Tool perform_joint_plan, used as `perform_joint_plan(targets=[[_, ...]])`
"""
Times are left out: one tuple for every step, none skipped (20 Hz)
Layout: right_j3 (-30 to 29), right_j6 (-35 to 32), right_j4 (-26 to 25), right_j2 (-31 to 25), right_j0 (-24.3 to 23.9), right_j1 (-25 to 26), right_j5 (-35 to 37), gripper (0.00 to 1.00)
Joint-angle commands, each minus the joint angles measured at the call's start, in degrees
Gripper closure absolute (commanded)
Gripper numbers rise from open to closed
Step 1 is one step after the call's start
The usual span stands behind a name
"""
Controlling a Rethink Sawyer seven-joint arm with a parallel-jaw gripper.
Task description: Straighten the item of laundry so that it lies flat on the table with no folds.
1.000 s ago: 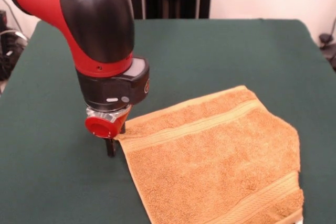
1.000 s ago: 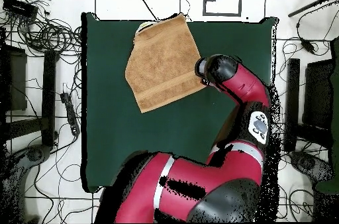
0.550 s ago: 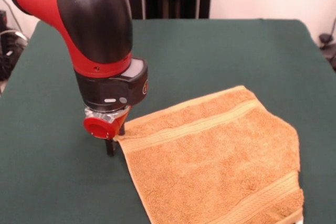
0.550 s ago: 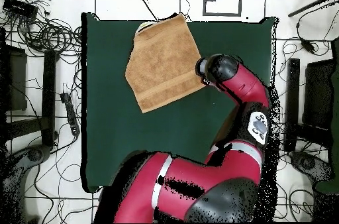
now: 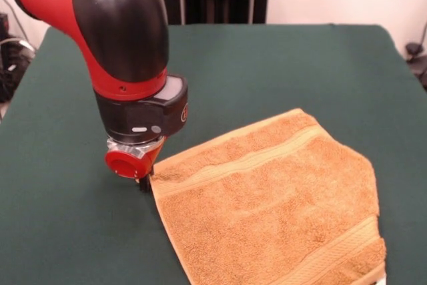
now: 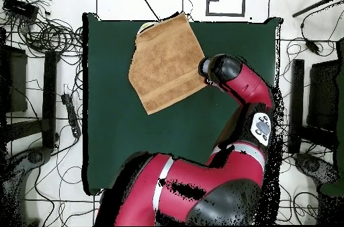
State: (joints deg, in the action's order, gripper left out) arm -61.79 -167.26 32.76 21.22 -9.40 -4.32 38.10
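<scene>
Orange-tan towel (image 5: 267, 208) spread on the green surface (image 5: 280, 65), one corner folded under at its right side, another corner at the tool (image 5: 143, 181) under the red-black arm (image 5: 123, 38), gripper closed on that corner

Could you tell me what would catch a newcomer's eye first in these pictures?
The big red and black arm fills the front view's upper left, its gripper down at a corner of the towel. The orange-tan towel lies skewed on the green table, running off its near edge, one corner folded under.
</scene>
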Motion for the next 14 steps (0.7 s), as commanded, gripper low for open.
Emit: perform_joint_plan(targets=[[0.4,-12.55,3.05,-6.19,2.04,8.4,-4.81,1.0],[0.66,-14.03,3.34,-5.28,2.44,8.64,-4.09,1.0],[0.93,-15.51,3.64,-4.38,2.84,8.88,-3.36,1.0],[1.23,-16.45,3.57,-3.39,3.17,9.12,-2.6,1.0],[1.33,-16.99,3.63,-2.86,3.27,9.15,-1.4,1.0],[1.74,-17.38,3.08,-1.37,3.7,9.38,0.03,1.0],[2.02,-17.53,2.49,-0.07,3.98,9.47,1.7,1.0],[1.48,-17.17,2.33,0.24,3.9,9.11,2.36,1.0],[1.11,-16.92,1.74,1.34,4.17,8.94,2.98,1.0],[0.45,-16.87,1.4,2.18,4.45,8.63,3.46,1.0],[-0.43,-16.75,0.96,3.22,4.82,8.24,3.69,1.0],[-1.07,-16.61,0.21,4.67,5.27,7.98,4.46,1.0],[-1.97,-16.14,-0.43,5.82,5.55,7.62,4.92,1.0],[-2.75,-15.68,-1.11,7.11,5.84,7.46,4.88,1.0]])
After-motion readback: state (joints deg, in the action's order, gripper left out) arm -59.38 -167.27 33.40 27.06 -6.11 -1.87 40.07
